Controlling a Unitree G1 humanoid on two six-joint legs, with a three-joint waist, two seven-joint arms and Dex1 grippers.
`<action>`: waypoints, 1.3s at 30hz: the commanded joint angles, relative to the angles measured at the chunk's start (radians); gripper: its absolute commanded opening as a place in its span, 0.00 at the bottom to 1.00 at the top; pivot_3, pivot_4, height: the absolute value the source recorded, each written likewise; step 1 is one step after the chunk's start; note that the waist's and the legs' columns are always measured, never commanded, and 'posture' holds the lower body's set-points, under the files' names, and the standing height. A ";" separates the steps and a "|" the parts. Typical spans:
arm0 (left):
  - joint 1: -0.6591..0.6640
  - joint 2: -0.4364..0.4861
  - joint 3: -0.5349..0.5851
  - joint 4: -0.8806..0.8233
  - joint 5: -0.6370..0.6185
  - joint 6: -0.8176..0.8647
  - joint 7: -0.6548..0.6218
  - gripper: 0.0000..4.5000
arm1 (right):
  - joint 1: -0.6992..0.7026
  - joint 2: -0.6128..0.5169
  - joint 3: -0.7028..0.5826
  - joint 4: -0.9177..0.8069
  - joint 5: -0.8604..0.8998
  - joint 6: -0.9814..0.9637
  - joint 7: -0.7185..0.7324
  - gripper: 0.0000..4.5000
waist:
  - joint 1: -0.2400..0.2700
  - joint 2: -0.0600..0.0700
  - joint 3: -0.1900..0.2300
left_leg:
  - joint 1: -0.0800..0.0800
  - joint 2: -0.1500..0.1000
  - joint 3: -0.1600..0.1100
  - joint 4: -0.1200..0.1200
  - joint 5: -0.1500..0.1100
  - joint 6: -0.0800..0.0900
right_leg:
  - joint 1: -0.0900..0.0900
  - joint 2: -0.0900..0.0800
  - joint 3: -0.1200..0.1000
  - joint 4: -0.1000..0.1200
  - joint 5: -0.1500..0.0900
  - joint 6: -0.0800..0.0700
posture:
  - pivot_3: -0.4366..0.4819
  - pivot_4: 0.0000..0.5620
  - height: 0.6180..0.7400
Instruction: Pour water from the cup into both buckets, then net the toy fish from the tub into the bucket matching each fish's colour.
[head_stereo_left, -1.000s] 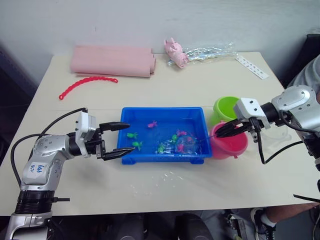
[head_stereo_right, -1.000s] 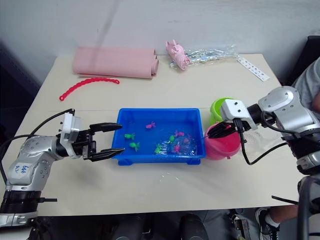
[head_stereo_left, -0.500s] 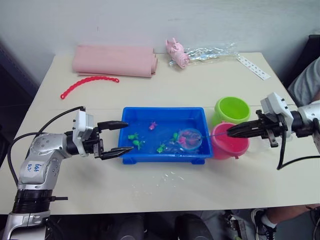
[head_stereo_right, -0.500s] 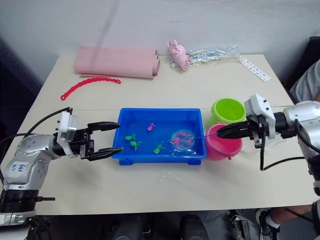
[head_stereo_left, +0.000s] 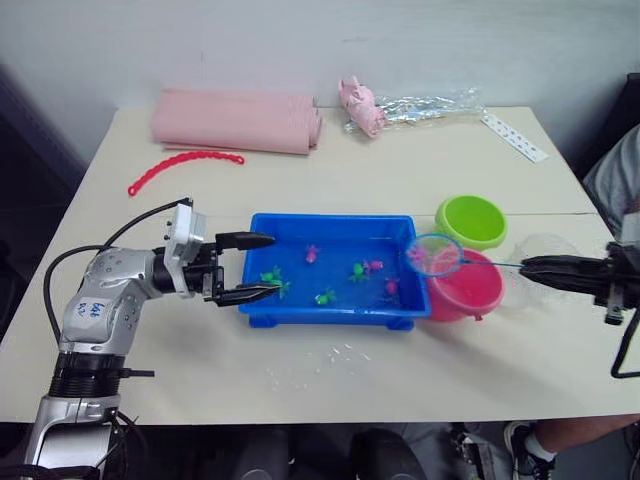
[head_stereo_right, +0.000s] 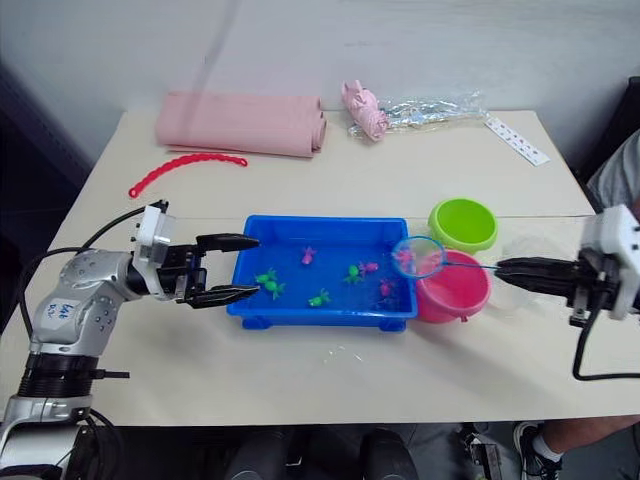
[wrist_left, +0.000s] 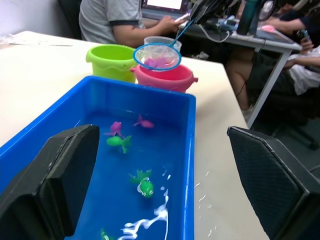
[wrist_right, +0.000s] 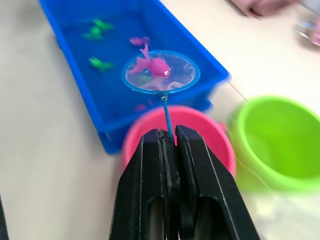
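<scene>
The blue tub (head_stereo_left: 330, 217) holds water and several green and pink toy fish (head_stereo_left: 325, 297). My left gripper (head_stereo_left: 252, 267) is open at the tub's left end, both fingers above it. My right gripper (head_stereo_left: 535, 267) is shut on the thin handle of the net (head_stereo_left: 434, 255). The net hangs above the tub's right edge and the near rim of the pink bucket (head_stereo_left: 470, 290). One pink fish (wrist_right: 159, 65) lies in its mesh. The lime green bucket (head_stereo_left: 471, 221) stands just behind the pink one. The clear cup (head_stereo_left: 545, 250) is to their right.
A rolled pink cloth (head_stereo_left: 235, 120), a red bead chain (head_stereo_left: 185, 165), a pink toy with a clear bag (head_stereo_left: 360, 105) and a white strip (head_stereo_left: 515, 135) lie at the table's back. Water drops (head_stereo_left: 340, 355) spot the table before the tub. A person (head_stereo_left: 615, 170) sits at the right edge.
My right gripper pulled back to the right and raised the net, with a pink fish in it, out of the water to the tub's right edge. The left gripper edged closer to the tub.
</scene>
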 joint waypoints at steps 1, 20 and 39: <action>-0.029 -0.019 -0.006 -0.022 -0.025 0.014 -0.002 0.99 | 0.070 0.028 -0.143 -0.021 -0.051 -0.103 -0.009 0.00 | 0.000 0.000 0.000 | 0.000 0.000 0.000 0.000 0.000 0.000 | 0.000 0.000 0.000 0.000 0.000 0.000 | 0.48 0.27 1.00; -0.048 -0.107 -0.060 -0.018 -0.007 0.026 0.029 0.99 | 0.138 0.204 -0.122 0.159 -0.512 -1.093 -0.322 0.00 | -0.002 0.000 0.000 | 0.001 0.000 0.001 0.000 0.000 0.000 | 0.001 0.001 0.001 0.000 0.000 0.000 | 0.48 0.27 1.00; -0.015 -0.166 -0.063 -0.027 0.011 0.001 0.093 0.99 | 0.255 0.283 -0.313 0.172 -1.254 -1.552 -0.984 0.00 | -0.003 0.001 -0.001 | 0.002 0.000 0.001 -0.001 0.001 -0.002 | 0.001 0.001 0.003 0.000 0.000 0.000 | 0.48 0.27 1.00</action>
